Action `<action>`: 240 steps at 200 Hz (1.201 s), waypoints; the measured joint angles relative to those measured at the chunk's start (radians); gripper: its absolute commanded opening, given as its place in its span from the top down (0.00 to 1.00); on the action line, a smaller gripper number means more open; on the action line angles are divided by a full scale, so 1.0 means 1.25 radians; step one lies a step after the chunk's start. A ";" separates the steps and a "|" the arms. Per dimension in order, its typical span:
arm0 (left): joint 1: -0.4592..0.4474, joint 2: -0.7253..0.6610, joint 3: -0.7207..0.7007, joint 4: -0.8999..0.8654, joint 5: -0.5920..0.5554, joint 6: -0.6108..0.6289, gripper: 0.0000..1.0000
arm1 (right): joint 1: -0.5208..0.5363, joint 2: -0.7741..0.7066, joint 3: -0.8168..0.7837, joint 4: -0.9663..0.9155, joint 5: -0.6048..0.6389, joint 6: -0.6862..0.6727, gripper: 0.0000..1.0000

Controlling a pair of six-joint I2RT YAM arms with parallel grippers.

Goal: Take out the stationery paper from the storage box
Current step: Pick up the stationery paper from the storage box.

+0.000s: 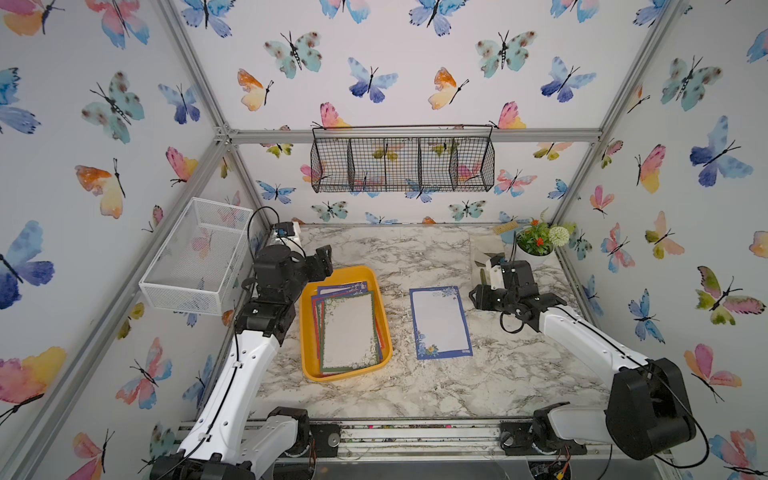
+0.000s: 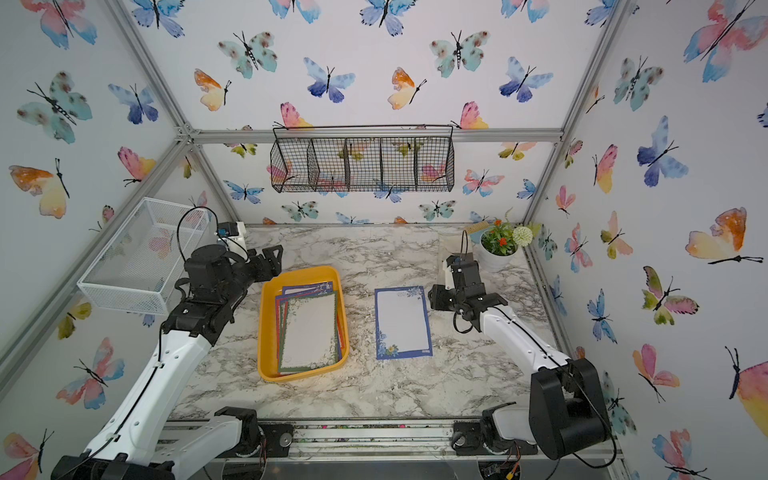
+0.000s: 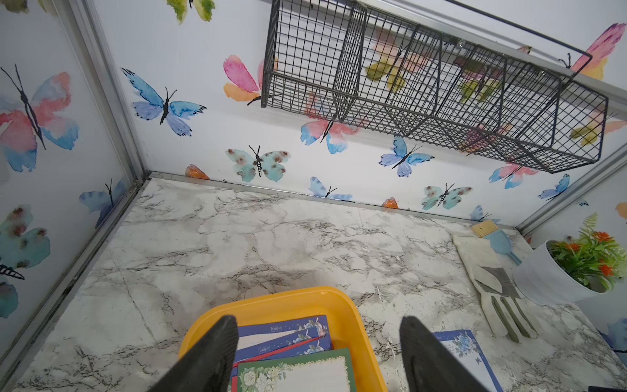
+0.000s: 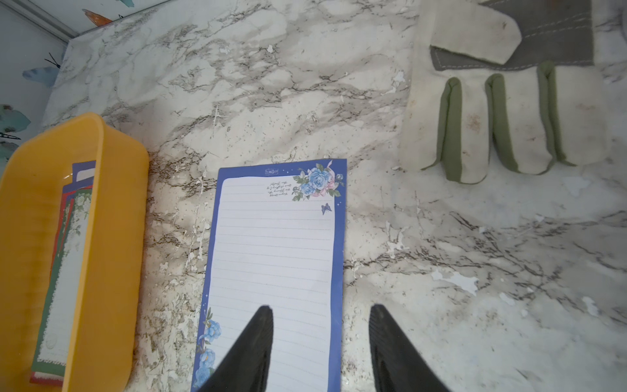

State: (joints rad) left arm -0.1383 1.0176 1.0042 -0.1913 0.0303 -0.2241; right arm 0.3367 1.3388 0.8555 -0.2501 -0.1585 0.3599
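Observation:
The storage box [image 1: 340,272] is a shallow yellow-orange tray left of the table's middle, seen in both top views [image 2: 303,272]. In it lies a stack of stationery paper [image 1: 349,332], a green-bordered sheet on top of blue and red ones [image 3: 298,370]. One blue-bordered sheet [image 1: 440,322] lies flat on the marble to the box's right [image 4: 274,254]. My left gripper [image 3: 319,320] hangs open above the box's far end, holding nothing. My right gripper [image 4: 321,307] is open over that sheet's right edge, one finger above the paper and one above the table.
A white mesh basket [image 1: 195,253] hangs on the left wall and a black wire basket [image 1: 403,160] on the back wall. At the back right stand a potted plant [image 1: 536,241], a work glove [image 4: 502,112] and a small brush [image 3: 492,234].

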 measured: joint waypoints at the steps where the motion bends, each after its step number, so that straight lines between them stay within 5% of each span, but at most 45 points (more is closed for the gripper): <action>1: 0.000 -0.001 0.000 0.000 -0.001 0.000 0.25 | 0.000 0.000 0.000 0.000 0.000 0.000 0.53; 76: 0.005 0.001 -0.016 -0.025 -0.024 0.019 0.30 | 0.053 -0.012 0.027 0.003 -0.009 0.034 0.55; 146: 0.032 0.210 -0.002 -0.099 0.052 0.024 0.33 | 0.121 0.056 0.118 0.113 -0.149 0.136 0.56; 240: 0.032 0.449 0.060 -0.218 0.085 0.032 0.42 | 0.341 0.302 0.226 0.237 -0.215 0.213 0.56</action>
State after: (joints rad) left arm -0.0978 1.5787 1.0794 -0.4633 0.1360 -0.1837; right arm 0.7635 1.7161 1.1374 0.0463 -0.4267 0.6262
